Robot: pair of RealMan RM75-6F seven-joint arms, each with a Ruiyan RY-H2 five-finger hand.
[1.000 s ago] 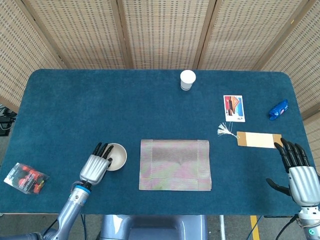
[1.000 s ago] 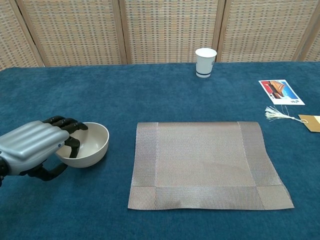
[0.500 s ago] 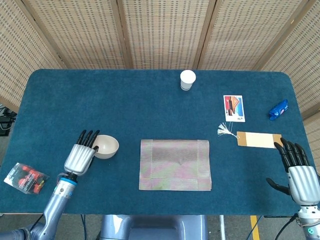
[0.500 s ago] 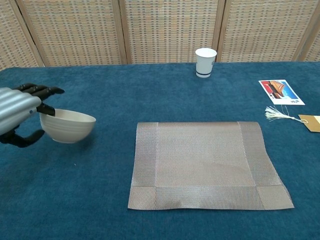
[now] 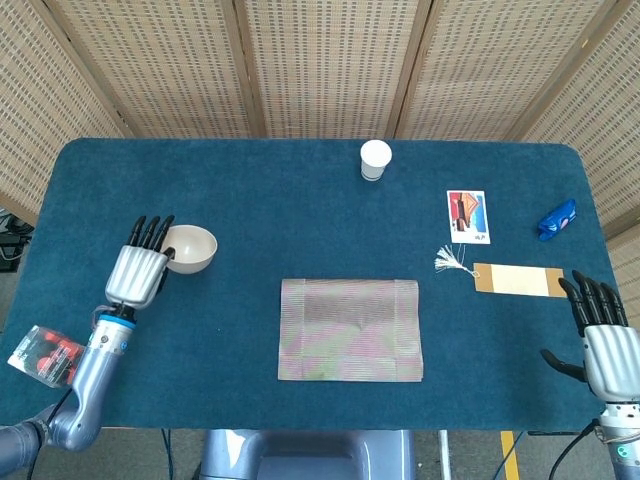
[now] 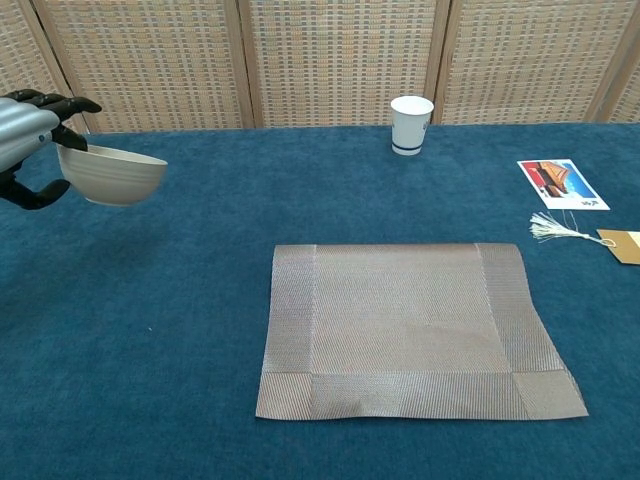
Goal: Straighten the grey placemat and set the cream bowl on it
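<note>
The grey placemat [image 5: 350, 329] [image 6: 413, 328] lies flat and square to the table's front edge, near the middle. My left hand [image 5: 137, 272] [image 6: 28, 140] holds the cream bowl [image 5: 189, 249] [image 6: 111, 174] by its rim, lifted above the blue cloth to the left of the mat. In the chest view the bowl hangs clear of the table, tipped slightly. My right hand [image 5: 603, 338] hovers over the table's front right corner, fingers spread, holding nothing.
A white paper cup [image 5: 375, 159] [image 6: 411, 124] stands at the back centre. A postcard [image 5: 468, 216] [image 6: 562, 184], a tasselled bookmark [image 5: 515, 279] and a blue packet [image 5: 557, 219] lie on the right. A red snack bag [image 5: 50, 354] sits at the front left edge.
My left hand has lifted the bowl off the table and carried it up and to the left, away from the mat. The right hand has shifted slightly to the right in the head view.
</note>
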